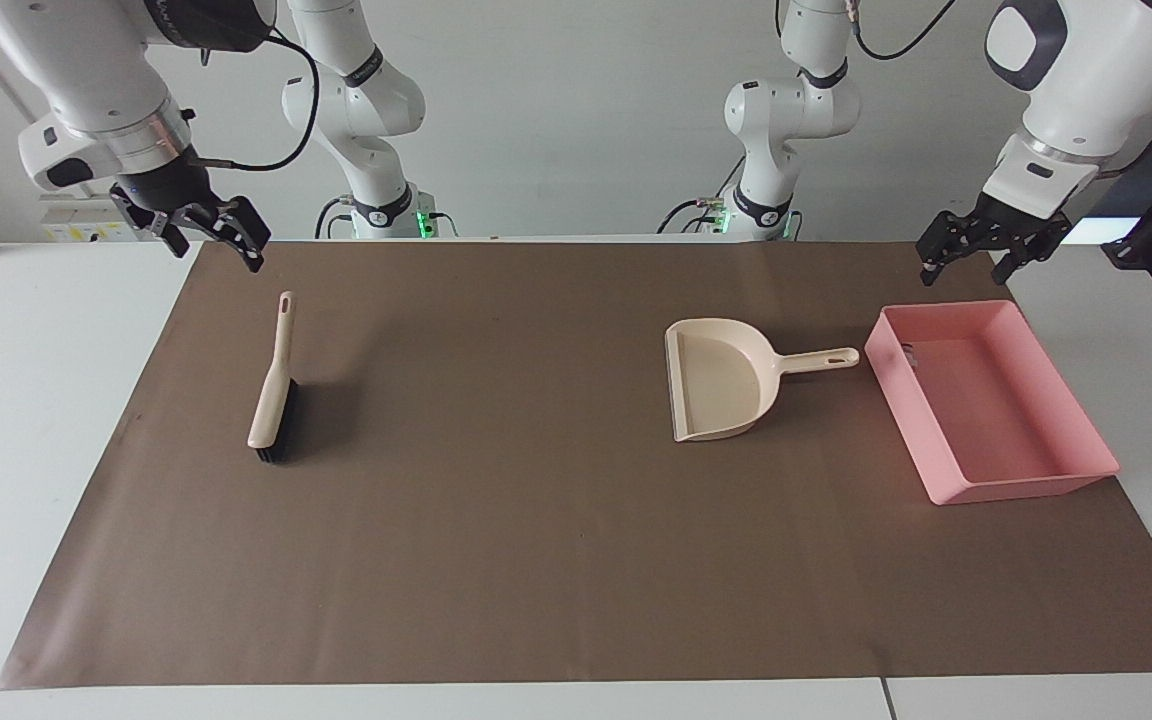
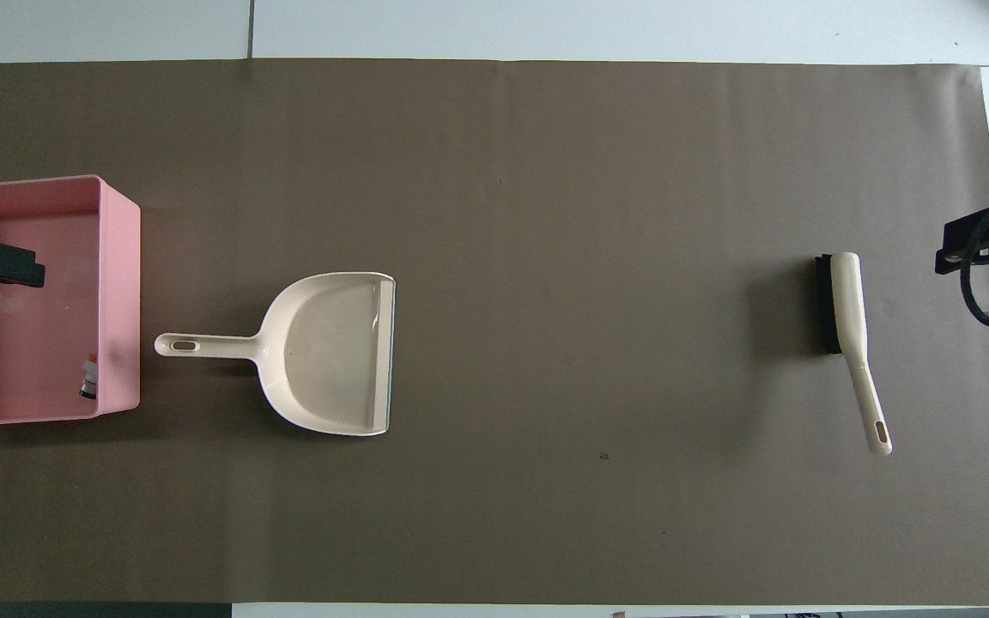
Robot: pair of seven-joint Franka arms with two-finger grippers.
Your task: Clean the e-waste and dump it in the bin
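E-waste lay inside the bin, in the corner nearest the robots on the dustpan side, long axis running toward and away from the robots. Seen from overhead, it sat at about 5 o'clock from the left gripper, the nearer arm, raised over the bin, fingers apart, holding nothing. Bin: smooth pink plastic, sloped walls. Dustpan beige, glossy, empty. Brush with dark bristles. Right gripper waited aloft over the mat's brush side, fingers apart.
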